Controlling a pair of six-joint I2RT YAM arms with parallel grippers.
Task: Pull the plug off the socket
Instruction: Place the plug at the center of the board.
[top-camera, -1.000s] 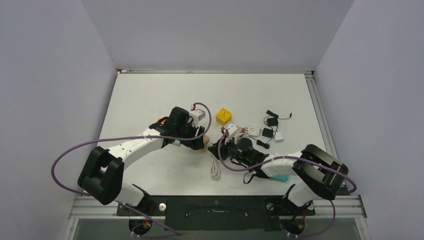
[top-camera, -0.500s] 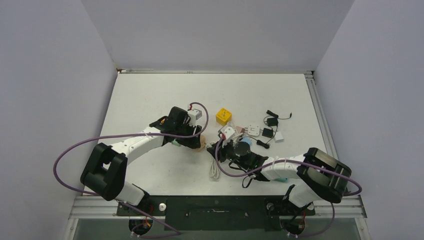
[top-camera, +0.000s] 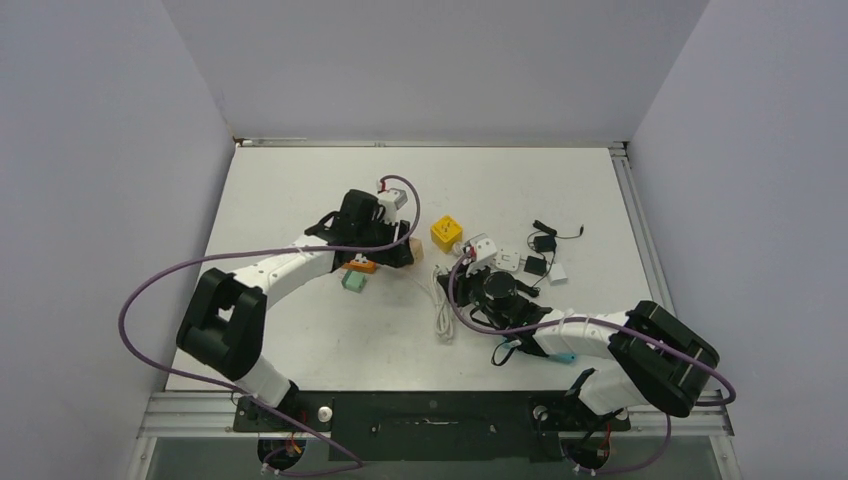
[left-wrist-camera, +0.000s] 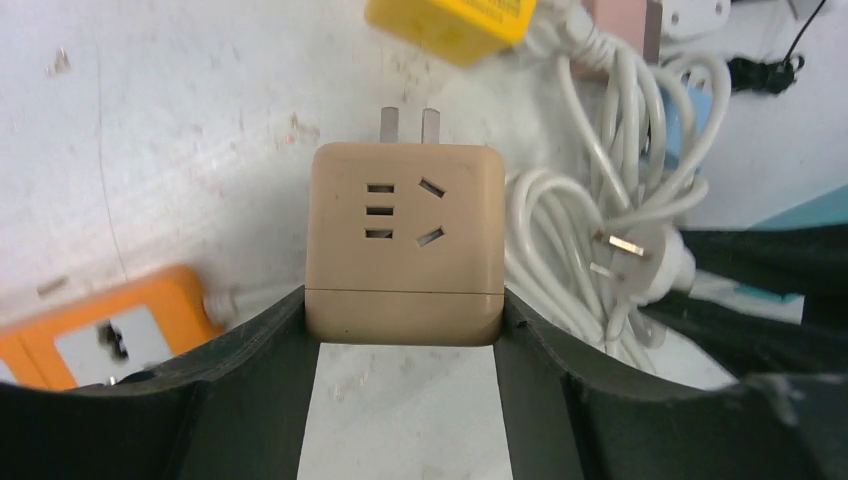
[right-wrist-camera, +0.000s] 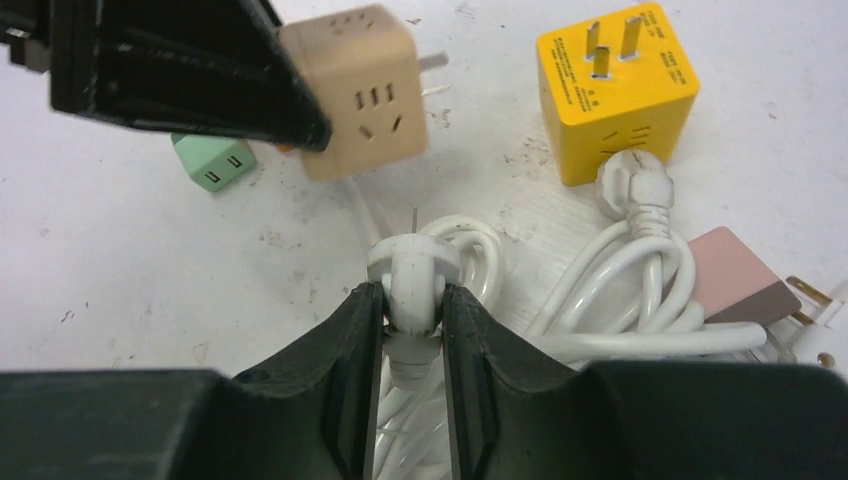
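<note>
1. Our left gripper (left-wrist-camera: 402, 330) is clamped on the beige cube socket (left-wrist-camera: 404, 240), one black finger pressed against each side of it; its face of slots points up at the wrist camera and its own two metal prongs stick out on the far side.
2. In the top view that socket (top-camera: 412, 250) sits near the middle of the white table (top-camera: 300, 190), just left of the yellow cube adapter (top-camera: 447, 233).
3. Our right gripper (right-wrist-camera: 413, 312) is closed tight on the white plug (right-wrist-camera: 412, 275), gripping its round body between the two fingers.
4. The plug is out of the socket: bare table shows between them in the right wrist view, and the socket's slots are unoccupied.
5. From the left wrist view we see the plug's (left-wrist-camera: 640, 262) flat pins exposed, lying just right of the socket against the coiled white cable (left-wrist-camera: 560, 210).
6. The cable (top-camera: 443, 305) loops on the table just left of the right gripper.
7. An orange adapter (top-camera: 359, 266) and a small green adapter (top-camera: 354, 282) lie just near of the left gripper.
8. A pink block (right-wrist-camera: 735, 275) rests beside the cable, right of the plug.
9. Small black and white chargers (top-camera: 540, 258) lie to the right, near the yellow cube.
</note>
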